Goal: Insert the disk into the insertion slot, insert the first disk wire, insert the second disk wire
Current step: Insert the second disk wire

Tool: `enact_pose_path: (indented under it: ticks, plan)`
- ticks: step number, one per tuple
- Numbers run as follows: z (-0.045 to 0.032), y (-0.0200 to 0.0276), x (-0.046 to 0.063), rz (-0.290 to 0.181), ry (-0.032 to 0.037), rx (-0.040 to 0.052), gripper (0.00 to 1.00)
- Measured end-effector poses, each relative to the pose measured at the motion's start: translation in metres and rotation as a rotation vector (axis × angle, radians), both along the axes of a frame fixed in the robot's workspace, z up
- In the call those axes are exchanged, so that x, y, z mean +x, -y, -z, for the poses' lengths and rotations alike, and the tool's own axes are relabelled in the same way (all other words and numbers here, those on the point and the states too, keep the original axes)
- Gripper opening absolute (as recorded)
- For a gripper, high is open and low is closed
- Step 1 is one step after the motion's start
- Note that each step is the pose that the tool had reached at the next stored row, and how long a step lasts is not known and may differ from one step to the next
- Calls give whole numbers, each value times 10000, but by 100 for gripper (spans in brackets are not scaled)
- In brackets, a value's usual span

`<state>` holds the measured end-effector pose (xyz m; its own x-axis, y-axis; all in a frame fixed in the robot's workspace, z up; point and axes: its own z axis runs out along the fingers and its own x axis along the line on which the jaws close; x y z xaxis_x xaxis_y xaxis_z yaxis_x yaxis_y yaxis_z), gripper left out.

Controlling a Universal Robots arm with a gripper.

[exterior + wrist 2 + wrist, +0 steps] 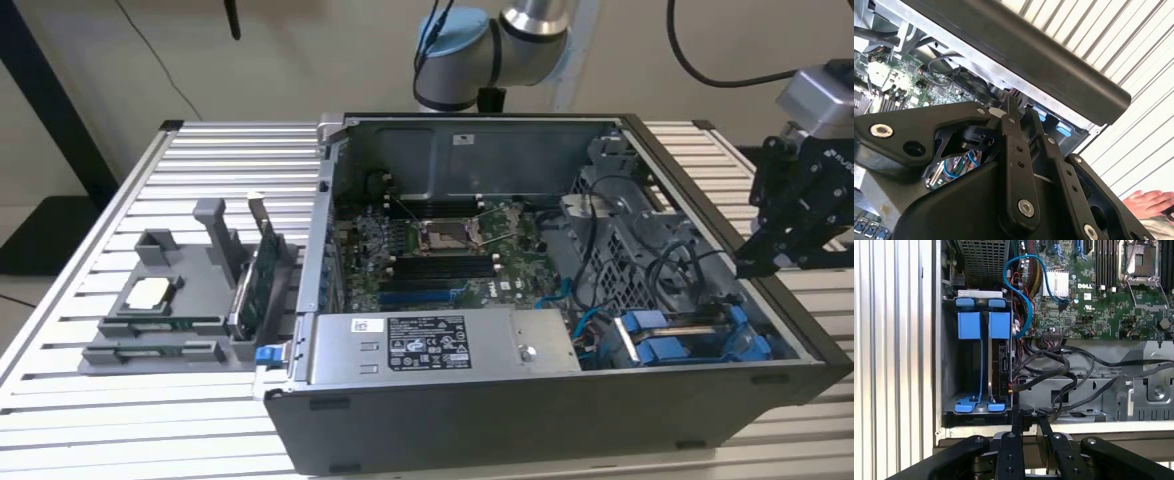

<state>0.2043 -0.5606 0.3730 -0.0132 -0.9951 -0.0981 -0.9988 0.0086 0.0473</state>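
- Your gripper [750, 266] hangs outside the computer case [534, 425], at the exterior view's right. It is just past the case wall and near the insertion slot [674, 345].
- Its fingers [1018, 422] are drawn close together with nothing between them (both wrist views agree on this), so you are carrying nothing.
- In the exterior view, the insertion slot sits in the case corner nearest the gripper. The first wrist view looks straight into it: grey metal walls with bright blue rails [968, 325] at its ends.
- The disk [1003, 367] seems to stand on edge inside that slot, on the side next to the motherboard [1094, 295]. Only a dark edge shows, so you cannot tell how far it is seated.
- A blue cable [1021, 287] loops from the motherboard toward the slot's blue rails.
- Several black cables [1054, 367] lie across the case floor just beside the slot. You cannot tell whether any of these wires is plugged into the disk.
- The power supply [441, 345] lies along the near wall of the case, between the slot and the grey holder [160, 300].
- That holder sits on the slatted table [200, 150] at the exterior view's left, well apart from the gripper.
- A person's hand [1149, 202] shows over the table beyond the case in the second wrist view.
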Motion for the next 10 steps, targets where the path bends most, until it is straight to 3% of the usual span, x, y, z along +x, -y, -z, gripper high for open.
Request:
enact_pose_path:
  ticks: [10]
  plan:
    - [2, 9, -33, 5, 18, 1, 26]
